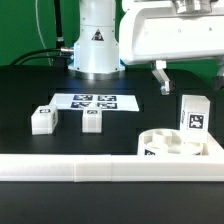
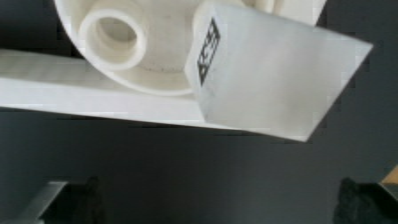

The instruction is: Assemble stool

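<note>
The white round seat [image 1: 170,146] lies at the exterior view's lower right against the rail; its hole shows in the wrist view [image 2: 121,38]. One tagged white leg [image 1: 194,112] stands upright at the seat's right rim and shows in the upper right of the wrist view [image 2: 267,75]. Two more legs [image 1: 42,119] [image 1: 93,120] lie apart on the black table to the left. My gripper [image 1: 165,78] hangs above the upright leg. In the wrist view the gripper [image 2: 217,200] is open and empty, with the dark fingertips [image 2: 71,200] wide apart over bare table.
The long white L-shaped rail [image 1: 90,168] runs along the table's front edge and also shows in the wrist view [image 2: 89,95]. The marker board [image 1: 95,101] lies flat in front of the robot base [image 1: 97,45].
</note>
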Motion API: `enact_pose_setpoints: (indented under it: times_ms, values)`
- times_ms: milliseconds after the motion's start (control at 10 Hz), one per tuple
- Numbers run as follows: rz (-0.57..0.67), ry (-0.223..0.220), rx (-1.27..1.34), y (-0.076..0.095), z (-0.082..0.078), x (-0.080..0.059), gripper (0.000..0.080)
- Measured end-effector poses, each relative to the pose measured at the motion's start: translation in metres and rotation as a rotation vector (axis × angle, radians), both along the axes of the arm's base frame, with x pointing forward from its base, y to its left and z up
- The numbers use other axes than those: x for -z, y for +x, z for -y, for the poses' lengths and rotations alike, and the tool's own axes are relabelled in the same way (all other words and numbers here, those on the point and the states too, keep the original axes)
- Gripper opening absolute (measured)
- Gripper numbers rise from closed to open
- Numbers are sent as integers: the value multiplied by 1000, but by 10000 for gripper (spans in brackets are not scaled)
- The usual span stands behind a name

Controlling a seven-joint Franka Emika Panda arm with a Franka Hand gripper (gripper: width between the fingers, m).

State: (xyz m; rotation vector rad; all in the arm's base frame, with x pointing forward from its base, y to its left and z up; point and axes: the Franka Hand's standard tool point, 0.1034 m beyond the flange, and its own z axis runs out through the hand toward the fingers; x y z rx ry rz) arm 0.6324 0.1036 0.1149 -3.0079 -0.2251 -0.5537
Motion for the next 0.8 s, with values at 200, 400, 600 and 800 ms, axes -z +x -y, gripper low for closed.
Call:
enact_pose_setpoints:
  times_ms: [200, 400, 600, 800]
  values:
    - [-140, -10, -18, -4, 1, 2, 649]
    - [-304, -16, -35, -12, -3, 2, 649]
    - [-395, -18, -44, -14, -6, 3, 649]
    - [-409, -2, 106, -14, -16, 8, 649]
